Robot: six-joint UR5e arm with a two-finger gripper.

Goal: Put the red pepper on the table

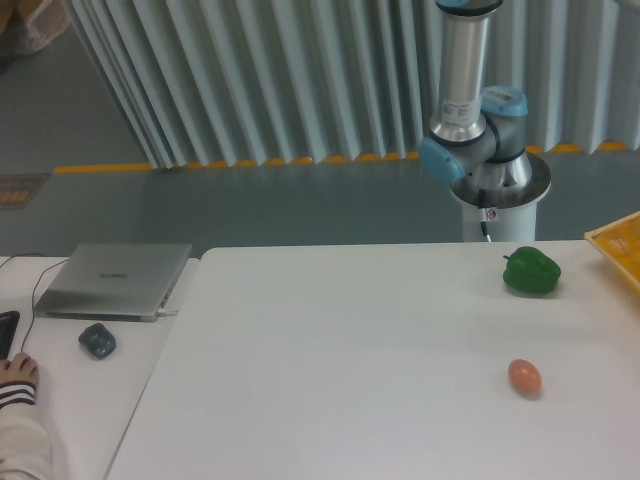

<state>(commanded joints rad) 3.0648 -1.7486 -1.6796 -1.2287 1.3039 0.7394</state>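
End effector state cannot be told: it lies outside the camera view, and only the arm point(468, 95) shows, rising as a vertical silver column from its base point(498, 182) behind the far edge of the table point(330, 380), with blue-capped joints at the column's foot. No red pepper appears anywhere in the view; its position cannot be determined. On the table, a green pepper point(531, 271) rests near the far right edge, just in front of the base. An orange-brown egg-shaped object point(524, 377) lies nearer the camera, roughly in line with the green pepper and well apart from it. A yellow tray corner point(618, 243) enters at the right edge of the view, to the right of the green pepper and apart from it. To the left, a separate white desk point(70, 400) abuts the table and carries a closed silver laptop point(115, 279) with a cable running from its near left side. A dark mouse point(97, 340) sits just in front of the laptop. A hand point(17, 372) with a striped cuff rests at the lower left edge of the desk, beside a dark object cut off by the view's border.
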